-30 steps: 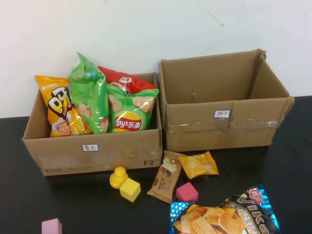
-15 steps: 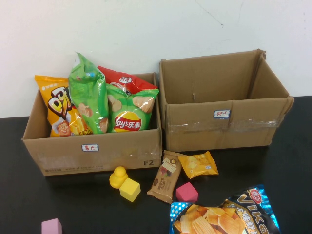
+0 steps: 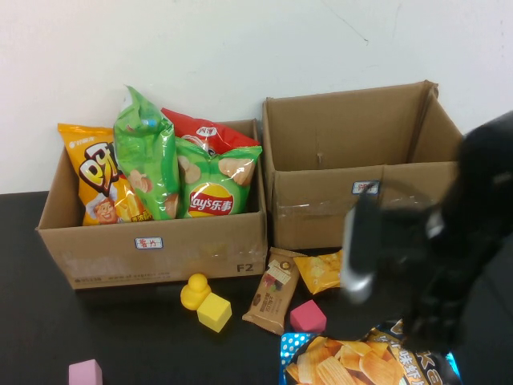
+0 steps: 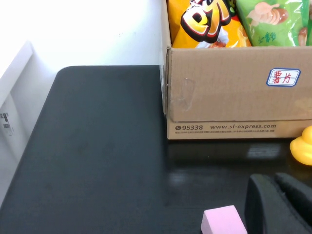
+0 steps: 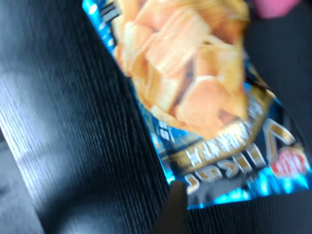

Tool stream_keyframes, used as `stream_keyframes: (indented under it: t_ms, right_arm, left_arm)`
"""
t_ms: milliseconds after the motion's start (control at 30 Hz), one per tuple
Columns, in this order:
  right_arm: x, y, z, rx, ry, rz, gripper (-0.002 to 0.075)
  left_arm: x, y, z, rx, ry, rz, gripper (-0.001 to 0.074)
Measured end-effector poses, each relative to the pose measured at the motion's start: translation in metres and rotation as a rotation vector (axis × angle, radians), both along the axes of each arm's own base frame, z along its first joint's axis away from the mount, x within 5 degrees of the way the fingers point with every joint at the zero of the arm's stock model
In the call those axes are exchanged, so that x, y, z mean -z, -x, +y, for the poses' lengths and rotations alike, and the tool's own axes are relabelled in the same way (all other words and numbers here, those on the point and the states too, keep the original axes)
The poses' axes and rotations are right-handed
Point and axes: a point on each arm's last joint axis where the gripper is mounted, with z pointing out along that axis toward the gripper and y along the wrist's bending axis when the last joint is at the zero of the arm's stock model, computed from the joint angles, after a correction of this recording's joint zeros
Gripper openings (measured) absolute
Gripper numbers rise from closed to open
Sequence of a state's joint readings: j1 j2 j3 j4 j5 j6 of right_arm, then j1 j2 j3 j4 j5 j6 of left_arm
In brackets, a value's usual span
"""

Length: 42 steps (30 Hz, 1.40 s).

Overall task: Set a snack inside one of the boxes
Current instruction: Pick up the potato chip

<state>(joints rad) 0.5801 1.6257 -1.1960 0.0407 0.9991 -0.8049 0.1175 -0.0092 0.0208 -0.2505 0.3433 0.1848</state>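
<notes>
- Reached with the right pincer (image 3: 421,321) low over the blue chip bag (image 3: 353,362), lying flat on the worktop (image 3: 120,329) before the right-hand box (image 3: 321,216).
- Judged next: called for lowering and pinching the bag's edge.
- Leaned the arm in from the right; could not tell that pincer's state.
- Parked the left pincer (image 4: 278,204) beside a pink block (image 4: 222,222); could not tell its state either.

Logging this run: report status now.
Right gripper over blue chip bag, empty-handed. Left gripper parked near pink block. Right box empty; pink cube beside bag.
</notes>
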Motion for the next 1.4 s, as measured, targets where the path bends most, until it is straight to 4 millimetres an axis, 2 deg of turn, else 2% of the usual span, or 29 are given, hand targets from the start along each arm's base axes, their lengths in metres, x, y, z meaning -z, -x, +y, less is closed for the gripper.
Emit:
stream_keyframes:
  t_ms: [100, 300, 667, 767, 833, 900, 933, 1033, 1067, 1100, 1233, 1400]
  right_arm:
    - [0.030, -0.008, 0.015, -0.103, 0.045, 0.047, 0.0671]
    - [0.076, -0.020, 0.032, -0.228, 0.069, 0.068, 0.0689]
    - [0.149, -0.039, 0.045, -0.248, 0.065, 0.052, 0.0692]
    - [0.162, -0.040, 0.047, -0.233, 0.057, 0.071, 0.0692]
    - [0.162, -0.041, 0.049, -0.231, 0.047, 0.072, 0.0683]
    - [0.162, -0.040, 0.050, -0.238, 0.041, 0.079, 0.0613]
    - [0.162, -0.040, 0.050, -0.245, 0.042, 0.085, 0.0542]
    - [0.157, -0.042, 0.052, -0.255, 0.038, 0.092, 0.0259]
    - [0.152, -0.043, 0.053, -0.250, 0.031, 0.086, 0.0181]
    - [0.146, -0.045, 0.055, -0.247, 0.024, 0.075, 0.0140]
    - [0.115, -0.051, 0.059, -0.225, -0.019, 0.004, 0.0122]
    - [0.033, -0.043, 0.055, -0.161, -0.154, -0.166, 0.0121]
  left_arm:
    - [0.000, 0.000, 0.000, 0.000, 0.000, 0.000, -0.0003]
    - [0.000, 0.000, 0.000, 0.000, 0.000, 0.000, -0.0003]
    - [0.000, 0.000, 0.000, 0.000, 0.000, 0.000, -0.0003]
    - [0.000, 0.000, 0.000, 0.000, 0.000, 0.000, -0.0003]
    - [0.000, 0.000, 0.000, 0.000, 0.000, 0.000, -0.0003]
    - [0.000, 0.000, 0.000, 0.000, 0.000, 0.000, -0.0003]
    - [0.000, 0.000, 0.000, 0.000, 0.000, 0.000, -0.0003]
    - [0.000, 0.000, 0.000, 0.000, 0.000, 0.000, -0.0003]
    - [0.000, 0.000, 0.000, 0.000, 0.000, 0.000, -0.0003]
    - [0.000, 0.000, 0.000, 0.000, 0.000, 0.000, -0.0003]
    - [0.000, 0.000, 0.000, 0.000, 0.000, 0.000, -0.0003]
    - [0.000, 0.000, 0.000, 0.000, 0.000, 0.000, -0.0003]
